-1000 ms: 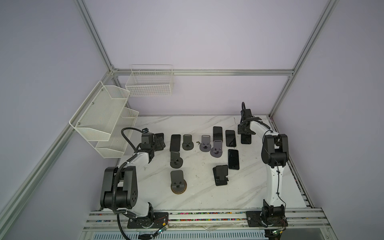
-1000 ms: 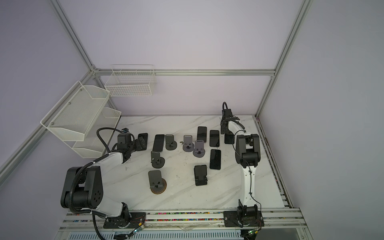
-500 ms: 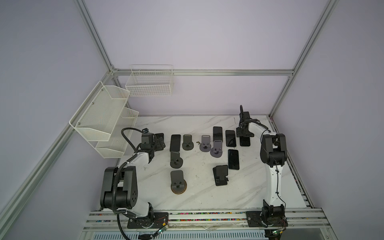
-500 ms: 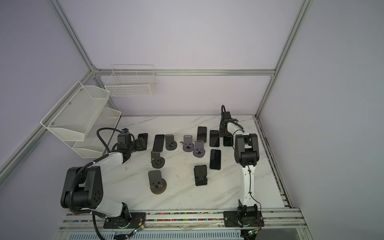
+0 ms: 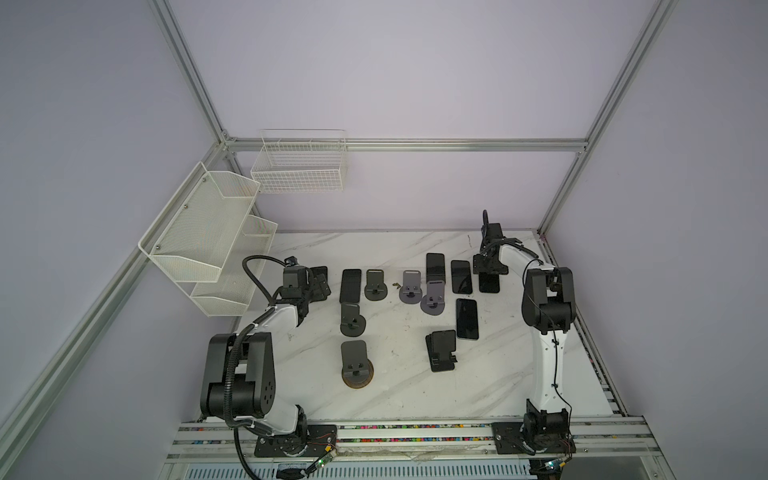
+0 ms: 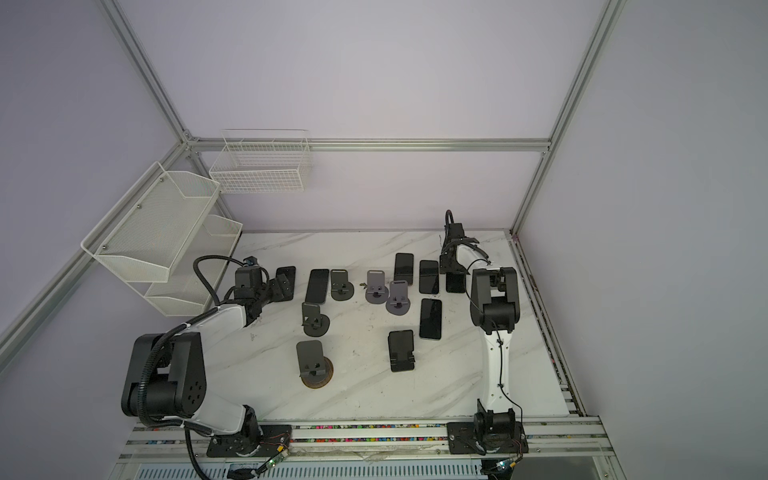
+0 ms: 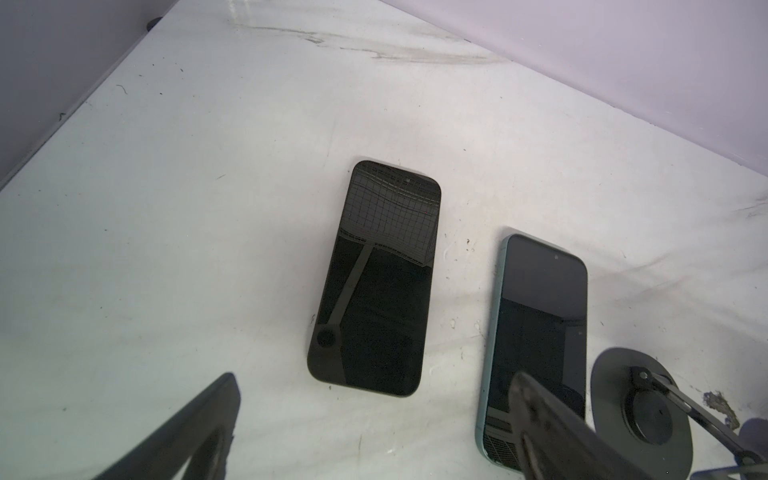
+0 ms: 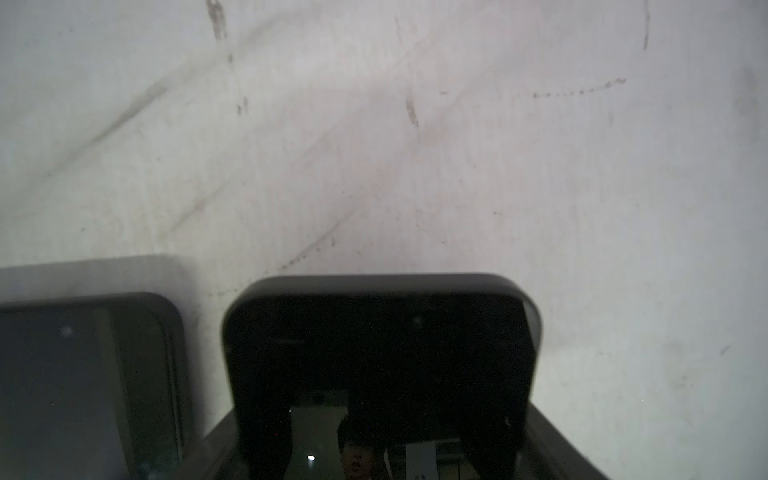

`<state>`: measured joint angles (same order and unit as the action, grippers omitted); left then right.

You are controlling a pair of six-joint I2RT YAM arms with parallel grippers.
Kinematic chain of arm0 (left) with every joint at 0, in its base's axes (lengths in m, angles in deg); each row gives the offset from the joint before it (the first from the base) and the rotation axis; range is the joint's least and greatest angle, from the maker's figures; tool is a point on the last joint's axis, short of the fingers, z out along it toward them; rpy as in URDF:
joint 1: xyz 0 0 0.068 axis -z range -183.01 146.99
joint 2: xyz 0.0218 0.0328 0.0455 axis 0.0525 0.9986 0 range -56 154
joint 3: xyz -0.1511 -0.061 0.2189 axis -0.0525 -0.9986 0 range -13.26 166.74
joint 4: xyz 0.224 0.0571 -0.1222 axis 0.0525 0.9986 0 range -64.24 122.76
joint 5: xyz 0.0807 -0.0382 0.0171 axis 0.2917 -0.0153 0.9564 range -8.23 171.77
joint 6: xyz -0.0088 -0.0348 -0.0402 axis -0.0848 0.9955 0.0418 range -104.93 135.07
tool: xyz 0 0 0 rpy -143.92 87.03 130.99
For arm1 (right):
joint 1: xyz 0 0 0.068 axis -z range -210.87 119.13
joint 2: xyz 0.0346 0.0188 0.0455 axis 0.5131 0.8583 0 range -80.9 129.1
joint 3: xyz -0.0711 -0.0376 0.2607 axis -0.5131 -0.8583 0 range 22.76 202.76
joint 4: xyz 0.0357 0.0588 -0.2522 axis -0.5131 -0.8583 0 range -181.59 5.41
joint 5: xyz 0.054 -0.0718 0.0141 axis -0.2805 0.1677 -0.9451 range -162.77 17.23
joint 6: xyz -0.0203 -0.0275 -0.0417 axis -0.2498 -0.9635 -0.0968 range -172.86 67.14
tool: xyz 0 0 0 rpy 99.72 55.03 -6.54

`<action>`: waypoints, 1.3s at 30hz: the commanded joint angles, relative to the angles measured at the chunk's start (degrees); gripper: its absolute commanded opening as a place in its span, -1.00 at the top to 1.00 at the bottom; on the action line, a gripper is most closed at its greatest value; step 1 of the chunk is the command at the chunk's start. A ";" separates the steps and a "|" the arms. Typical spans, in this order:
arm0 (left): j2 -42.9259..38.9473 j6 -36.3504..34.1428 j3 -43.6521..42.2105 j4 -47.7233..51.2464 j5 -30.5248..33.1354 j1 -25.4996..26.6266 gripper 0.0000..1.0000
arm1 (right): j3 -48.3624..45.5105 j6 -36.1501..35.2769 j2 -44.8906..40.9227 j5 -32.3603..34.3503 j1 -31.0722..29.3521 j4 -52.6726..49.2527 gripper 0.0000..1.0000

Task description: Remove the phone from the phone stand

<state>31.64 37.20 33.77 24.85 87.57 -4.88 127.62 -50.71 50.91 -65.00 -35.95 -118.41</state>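
Note:
In the right wrist view my right gripper [image 8: 382,457] is shut on a black phone [image 8: 382,332], one finger on each long side. Both top views show this gripper [image 5: 490,268] [image 6: 455,269] at the back right of the table, with the phone [image 5: 489,283] [image 6: 455,284] low over the marble; whether it touches, I cannot tell. Several phone stands sit mid-table, and the black one [image 5: 441,350] [image 6: 401,350] carries nothing. My left gripper [image 7: 374,436] [image 5: 318,286] is open at the back left. A black phone [image 7: 374,282] lies flat ahead of it.
A teal phone [image 7: 536,345] [image 5: 350,285] lies beside a dark round stand [image 7: 640,411]. More phones lie flat near the held one [image 5: 461,276] [image 5: 467,318] [image 8: 83,374]. Grey stands [image 5: 433,297] [image 5: 411,286] stand mid-table. White wire baskets [image 5: 208,232] hang at the left wall.
My right gripper has moved down a little with the phone still in it. The left arm has not moved.

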 commanded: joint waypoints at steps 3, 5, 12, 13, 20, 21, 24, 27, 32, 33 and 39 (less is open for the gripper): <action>-0.90 1.16 -0.88 -1.83 0.61 -0.42 -0.99 | -2.39 -2.03 3.37 -5.04 2.03 -5.91 -0.45; -0.81 1.25 -0.74 -1.47 0.74 -0.42 -0.99 | -2.83 -2.61 3.43 -7.86 2.84 -5.74 -0.46; -1.49 1.42 -1.45 -2.24 0.81 -0.42 -0.99 | -1.66 -3.32 4.90 -9.50 3.41 -7.09 -0.45; -1.50 1.42 -1.56 -2.26 0.88 -0.46 -0.99 | -1.54 -3.31 5.11 -8.70 3.41 -7.05 -0.45; -1.11 1.34 -1.13 -1.88 0.66 -0.42 -0.99 | -1.16 -3.30 5.64 -5.52 3.41 -7.72 -0.45; -1.14 1.34 -1.18 -2.04 0.61 -0.42 -0.99 | -0.80 -3.57 5.90 -4.90 3.37 -8.23 -0.45; -0.84 1.34 -0.85 -1.62 0.61 -0.42 -0.99 | -1.66 -4.21 5.58 -5.23 2.87 -8.21 -0.47; -1.05 1.34 -1.03 -1.71 0.87 -0.42 -0.99 | -1.68 -3.85 5.30 -5.27 2.62 -7.69 -0.51; -1.18 1.60 -1.23 -1.99 1.14 -0.42 -0.99 | -2.35 -3.62 4.60 -4.40 2.64 -7.04 -0.53; -1.27 1.60 -1.33 -2.14 1.14 -0.50 -0.99 | -2.16 -3.57 4.69 -4.21 2.62 -7.07 -0.54; -1.15 1.66 -1.14 -1.77 1.14 -0.47 -0.99 | -3.27 -3.21 4.49 -4.61 2.45 -5.95 -0.57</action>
<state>31.64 38.34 33.77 24.61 88.01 -4.88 127.88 -52.32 51.37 -72.41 -33.18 -118.93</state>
